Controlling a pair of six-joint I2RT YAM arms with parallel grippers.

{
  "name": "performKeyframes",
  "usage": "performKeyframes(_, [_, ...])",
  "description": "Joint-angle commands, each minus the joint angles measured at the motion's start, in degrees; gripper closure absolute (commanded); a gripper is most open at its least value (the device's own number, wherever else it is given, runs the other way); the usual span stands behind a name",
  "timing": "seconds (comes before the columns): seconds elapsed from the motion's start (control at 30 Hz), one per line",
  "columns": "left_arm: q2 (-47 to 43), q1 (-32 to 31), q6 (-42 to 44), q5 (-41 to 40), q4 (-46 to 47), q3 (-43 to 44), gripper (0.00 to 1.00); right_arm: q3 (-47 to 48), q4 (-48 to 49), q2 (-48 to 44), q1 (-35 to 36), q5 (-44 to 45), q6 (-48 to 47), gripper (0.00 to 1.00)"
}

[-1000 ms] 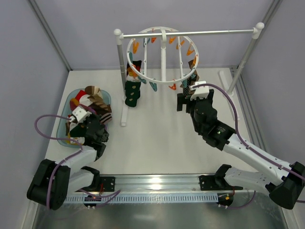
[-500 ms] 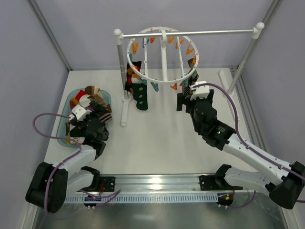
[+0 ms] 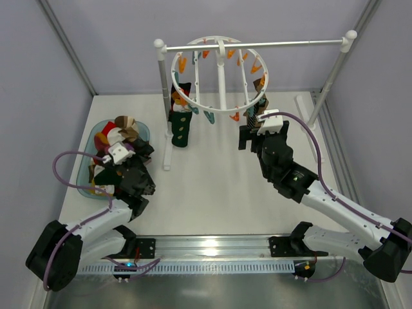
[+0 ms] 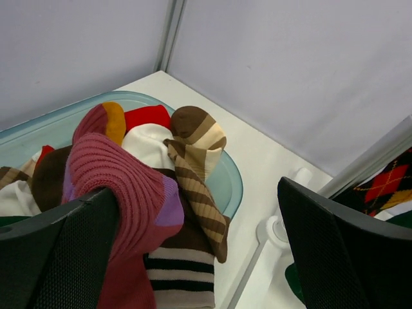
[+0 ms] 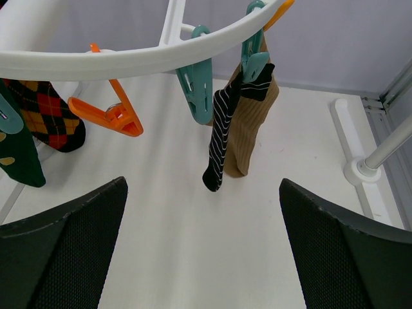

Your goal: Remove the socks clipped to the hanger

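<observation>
In the top view, the round white plastic hanger (image 3: 221, 77) hung from the metal bar of a white-posted rack (image 3: 257, 45) at upper centre, its rim set with small orange and teal clips. A dark green sock (image 3: 180, 132) dangled at its left side. More socks (image 3: 122, 132) lay heaped, soft and crumpled, in a translucent teal tray (image 3: 95, 133) at middle left on the white table (image 3: 212, 187). The left arm bent up from the lower left and held the left gripper (image 3: 137, 152) over the heap's lower right. The right arm reached diagonally from the lower right, with the right gripper (image 3: 255, 126) just below the ring's right rim.

In the left wrist view, the jaws stood wide apart. A ribbed maroon sock (image 4: 122, 174) lay beside the lower-left finger, and a brown striped sock (image 4: 196, 135) sat at centre.

In the right wrist view, the jaws stood apart and held nothing. A thin black-and-white striped sock (image 5: 222, 129) and a ribbed tan sock (image 5: 251, 122) hung from a teal clip at upper centre, beyond the fingers. A red diamond-patterned sock (image 5: 48, 112) hung at the left.
</observation>
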Motion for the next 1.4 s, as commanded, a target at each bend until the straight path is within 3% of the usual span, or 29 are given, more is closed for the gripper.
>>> performKeyframes(0.0, [1.26, -0.23, 3.84, -3.92, 6.63, 0.83, 0.00, 0.36, 1.18, 0.03, -0.23, 0.49, 0.85, 0.00])
performKeyframes(0.17, [5.82, 3.10, 6.75, -5.51, 10.50, 2.32, 0.01, 0.28, 1.09, -0.06, -0.23, 0.40, 0.93, 0.00])
performKeyframes(0.37, [2.68, 4.69, -8.17, 2.92, -4.07, 2.85, 0.00, 0.10, 1.09, -0.06, -0.23, 0.40, 0.85, 0.00])
performKeyframes(0.67, [4.50, 5.31, -16.27, 8.10, -5.94, 0.56, 0.01, 0.01, 1.09, 0.30, -0.15, 0.76, 0.76, 0.00])
performKeyframes(1.2, [7.50, -5.41, -10.22, 1.53, 3.64, -2.07, 0.00, 0.36, 1.01, 0.82, -0.41, 0.84, 0.67, 0.01])
performKeyframes(1.37, [6.81, -5.77, -7.85, -0.49, 5.31, -2.51, 0.00, 0.36, 1.00, 0.82, -0.41, 0.84, 0.67, 0.00])
